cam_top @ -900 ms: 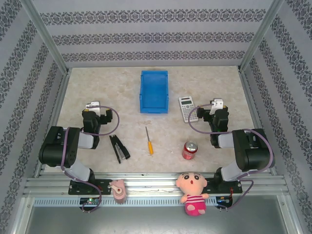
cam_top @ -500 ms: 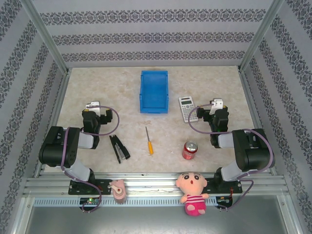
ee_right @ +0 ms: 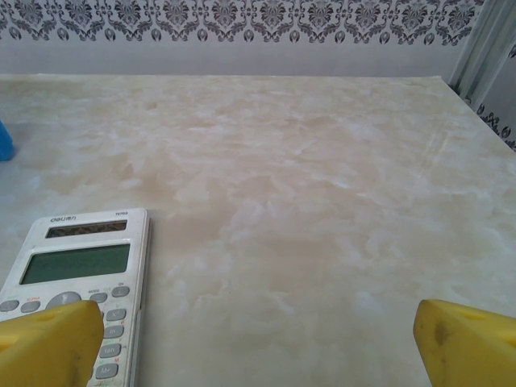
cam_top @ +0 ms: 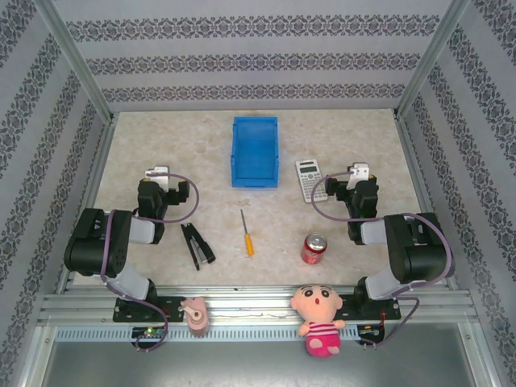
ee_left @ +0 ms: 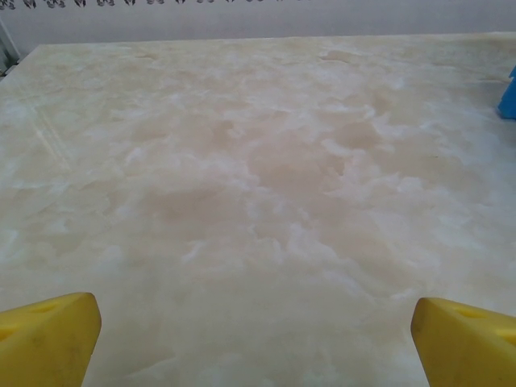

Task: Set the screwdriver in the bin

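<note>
The small screwdriver (cam_top: 246, 234) with its orange-yellow handle lies flat on the table near the middle front, shaft pointing away. Behind it stands the blue bin (cam_top: 255, 151), open and with nothing in it; its corner (ee_left: 509, 95) peeks in at the right edge of the left wrist view. My left gripper (cam_top: 157, 176) sits left of the screwdriver, open, its yellow fingertips (ee_left: 47, 339) wide apart over bare table. Over on the right, my other gripper (cam_top: 357, 173) is open too, one yellow fingertip (ee_right: 50, 343) overlapping the calculator's keys.
A black stapler (cam_top: 197, 245) lies left of the screwdriver. A white calculator (cam_top: 310, 179) (ee_right: 81, 286) lies right of the bin. A red can (cam_top: 314, 248) stands front right. Two plush toys (cam_top: 319, 319) (cam_top: 195, 313) sit at the front rail. Patterned walls enclose the table.
My left gripper has shifted slightly forward and to the right. Nothing else has moved.
</note>
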Available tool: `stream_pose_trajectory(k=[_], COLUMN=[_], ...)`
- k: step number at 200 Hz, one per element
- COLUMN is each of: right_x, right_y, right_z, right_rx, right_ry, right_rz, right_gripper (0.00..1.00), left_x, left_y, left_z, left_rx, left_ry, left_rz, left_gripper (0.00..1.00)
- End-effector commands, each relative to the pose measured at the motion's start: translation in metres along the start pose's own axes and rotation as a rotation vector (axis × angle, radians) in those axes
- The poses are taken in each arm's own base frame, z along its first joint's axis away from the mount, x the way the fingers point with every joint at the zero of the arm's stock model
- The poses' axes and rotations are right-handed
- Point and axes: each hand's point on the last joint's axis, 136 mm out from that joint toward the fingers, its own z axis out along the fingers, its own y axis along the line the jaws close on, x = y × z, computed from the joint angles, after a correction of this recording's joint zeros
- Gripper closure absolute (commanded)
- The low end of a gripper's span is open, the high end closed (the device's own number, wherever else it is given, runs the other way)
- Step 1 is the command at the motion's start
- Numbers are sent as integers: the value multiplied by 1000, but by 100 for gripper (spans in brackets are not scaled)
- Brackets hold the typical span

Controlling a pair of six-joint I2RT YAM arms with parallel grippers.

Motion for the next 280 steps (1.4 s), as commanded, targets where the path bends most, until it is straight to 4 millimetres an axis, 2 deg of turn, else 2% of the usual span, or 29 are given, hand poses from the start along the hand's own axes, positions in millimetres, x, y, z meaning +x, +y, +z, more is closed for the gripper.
stream_pose_trajectory(k=[1, 9, 19, 32, 36, 39, 42, 56, 83, 85, 91, 119, 131, 145, 160, 170, 172, 178, 189, 199, 217, 244, 264, 280], right_x=[-9, -10, -15, -14, -19, -22, -14, -13, -30, -41, -54, -85, -97, -115, -140, -152, -148, -153, -141, -135, -122, -86, -68, -37], right_y=[-5, -8, -25, -24, -25, -24, -23, -17, -4, -3, -4, -21, -28, 0, 38, 50, 49, 53, 68, 90, 129, 189, 229, 256], right_z=[4, 3, -2, -8, -7, -7, -10, -11, -24, -23, -28, -54, -70, -86, -110, -125, -127, -133, -142, -151, -169, -186, -197, -203], right_rx=[10, 35, 133, 119, 122, 120, 124, 123, 43, 44, 53, 192, 305, 198, 84, 86, 97, 95, 38, -38, -151, -263, -320, -383], right_ry=[-22, -28, -41, -23, -50, -67, -60, -48, -44, -63, -80, 4, 30, 57, 18, 36, 65, 124, 287, 370, 446, 550, 568, 666], right_rz=[33, 28, 65, 67, 67, 67, 60, 25, -8, -6, -5, 95, 205, 228, 118, 47, 34, 30, 4, -30, -113, -189, -235, -263], right_gripper=[2, 2, 2, 5, 3, 2, 2, 2, 2, 2, 2, 2, 2, 2, 2, 2, 2, 2, 2, 2, 2, 2, 4, 8], left_x=[-6, -9, -18, -31, -36, -40, -43, -54, -70, -71, -77, -107, -116, -122, -123, -125, -125, -125, -126, -126, -126, -127, -131, -134], left_y=[0, -1, -2, -4, -7, -10, -13, -19, -28, -29, -31, -32, -31, -29, -28, -29, -29, -27, -23, -20, -20, -25, -28, -28], left_z=[2, 1, 1, -3, -5, -6, -7, -16, -42, -44, -51, -79, -89, -96, -101, -105, -105, -107, -108, -109, -110, -112, -115, -118], left_rx=[7, 4, 9, 25, 41, 57, 73, 92, 125, 131, 148, 169, 173, 167, 178, 186, 186, 181, 154, 138, 138, 166, 179, 177], left_ry=[-6, -5, 0, 35, 46, 52, 63, 125, 190, 194, 210, 280, 300, 329, 379, 407, 413, 428, 437, 437, 414, 408, 413, 404], left_rz=[14, 25, 28, 28, 38, 48, 58, 93, 153, 158, 172, 210, 235, 253, 266, 278, 279, 284, 290, 297, 302, 285, 267, 261], left_gripper=[1, 1, 1, 1, 1, 1, 1, 1, 1, 1, 1, 1, 1, 1, 1, 1, 1, 1, 1, 1, 1, 1, 1, 1])
